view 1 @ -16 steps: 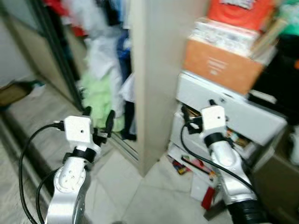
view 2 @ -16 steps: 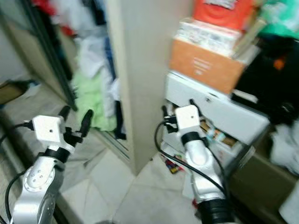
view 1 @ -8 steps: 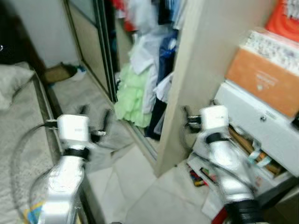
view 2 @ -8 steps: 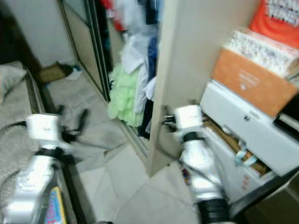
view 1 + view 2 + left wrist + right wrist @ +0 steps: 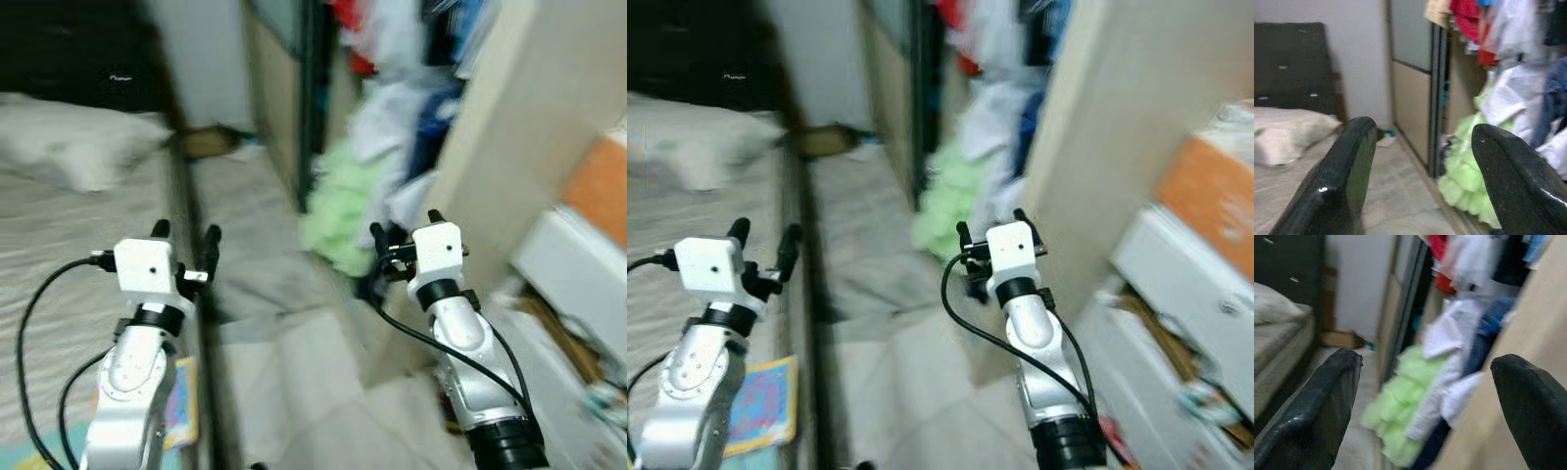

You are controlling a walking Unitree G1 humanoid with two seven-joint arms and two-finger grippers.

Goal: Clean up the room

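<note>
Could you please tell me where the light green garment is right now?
The light green garment hangs low in the open wardrobe, ahead between both grippers, beside white clothes and just past the dark sliding-door frame.

A: What is on the bed [image 5: 59, 225]?
B: A white pillow [image 5: 73, 152], beyond the left gripper [image 5: 184, 237].
A: And ahead of the right gripper [image 5: 404, 227]?
B: Clothes hang in an open closet [image 5: 1437, 93], with a green fluffy garment [image 5: 338, 211] lowest.
A: Anything else on the bed?
B: A colourful book [image 5: 762, 403], below the left gripper.
</note>
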